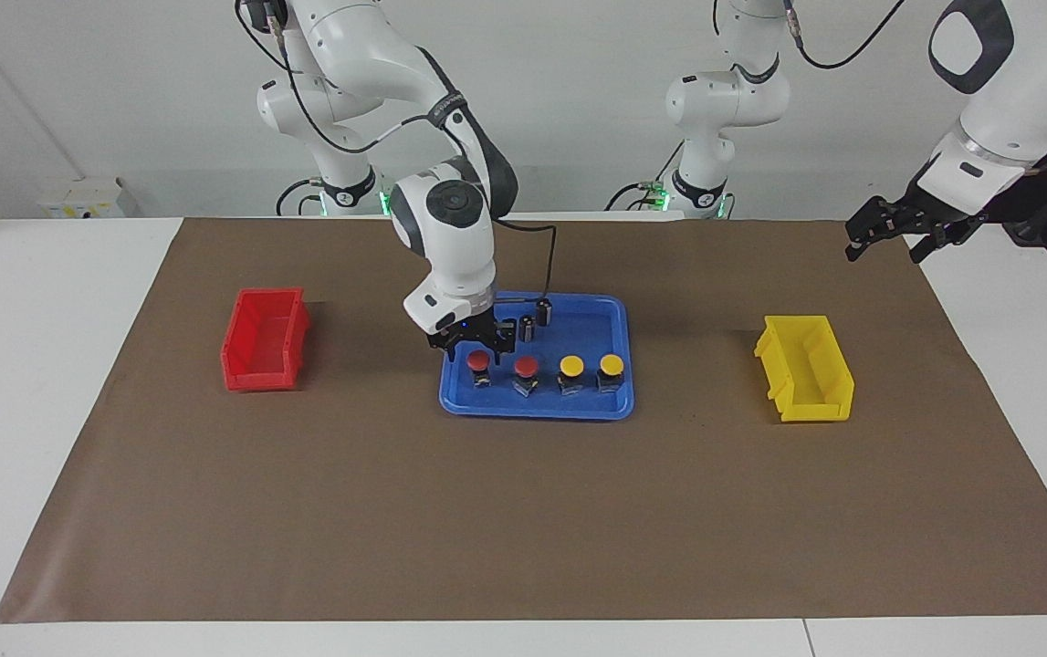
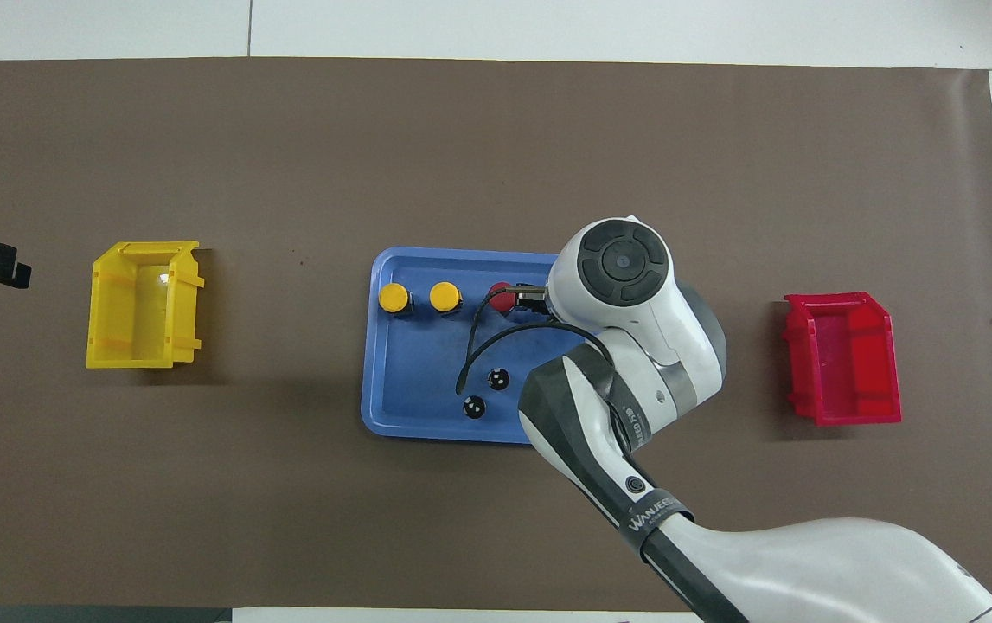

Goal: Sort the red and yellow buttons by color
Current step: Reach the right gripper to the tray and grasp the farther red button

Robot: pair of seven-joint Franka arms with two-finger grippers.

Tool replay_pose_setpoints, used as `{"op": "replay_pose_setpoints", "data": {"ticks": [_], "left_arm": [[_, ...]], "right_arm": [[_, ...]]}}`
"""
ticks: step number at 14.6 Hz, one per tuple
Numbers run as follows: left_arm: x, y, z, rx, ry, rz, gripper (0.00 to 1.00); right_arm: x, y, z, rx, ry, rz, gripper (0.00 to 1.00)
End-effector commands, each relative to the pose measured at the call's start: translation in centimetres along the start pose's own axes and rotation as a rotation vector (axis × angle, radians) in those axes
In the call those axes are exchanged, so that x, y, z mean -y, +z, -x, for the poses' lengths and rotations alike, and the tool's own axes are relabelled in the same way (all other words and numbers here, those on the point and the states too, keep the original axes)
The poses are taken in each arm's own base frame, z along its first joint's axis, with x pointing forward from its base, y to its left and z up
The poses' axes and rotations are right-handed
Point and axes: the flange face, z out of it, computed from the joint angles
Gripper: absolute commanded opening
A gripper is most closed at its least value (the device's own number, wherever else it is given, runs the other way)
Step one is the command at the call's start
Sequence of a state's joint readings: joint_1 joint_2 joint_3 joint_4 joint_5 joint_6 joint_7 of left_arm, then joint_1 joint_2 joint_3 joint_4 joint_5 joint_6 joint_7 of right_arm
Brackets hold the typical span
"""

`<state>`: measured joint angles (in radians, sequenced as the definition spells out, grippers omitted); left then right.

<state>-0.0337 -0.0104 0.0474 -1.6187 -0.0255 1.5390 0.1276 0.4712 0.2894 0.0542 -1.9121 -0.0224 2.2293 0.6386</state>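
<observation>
Two red buttons [image 1: 479, 361] [image 1: 526, 367] and two yellow buttons [image 1: 571, 366] [image 1: 612, 365] stand in a row in the blue tray [image 1: 596, 406]. My right gripper [image 1: 477, 346] is open, low over the red button at the right arm's end of the row, with its fingers on either side of the cap. In the overhead view my right hand hides that button; the other red button [image 2: 502, 298] and both yellow buttons [image 2: 393, 298] [image 2: 444, 297] show. My left gripper [image 1: 888, 239] waits open, raised above the table edge near the yellow bin.
The red bin [image 1: 263, 342] stands toward the right arm's end and the yellow bin [image 1: 806, 370] toward the left arm's end. Two dark capless cylinders [image 1: 544, 312] [image 1: 527, 327] stand in the tray, nearer to the robots than the buttons.
</observation>
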Motion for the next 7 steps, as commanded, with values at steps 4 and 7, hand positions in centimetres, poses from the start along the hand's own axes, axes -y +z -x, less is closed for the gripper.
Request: {"op": "replay_pose_setpoints", "data": {"ticks": [4,7], "left_arm": [[1.5,0.1,0.5,0.001,-0.035,-0.013,1.0],[1.4,0.3,0.3,-0.008,-0.039,-0.014,1.0]], "right_arm": [[-0.1,0.3,-0.2,-0.01,-0.043,0.014,0.3],[-0.7,-0.3,-0.9,-0.009,-0.036,0.016,0.12]]}}
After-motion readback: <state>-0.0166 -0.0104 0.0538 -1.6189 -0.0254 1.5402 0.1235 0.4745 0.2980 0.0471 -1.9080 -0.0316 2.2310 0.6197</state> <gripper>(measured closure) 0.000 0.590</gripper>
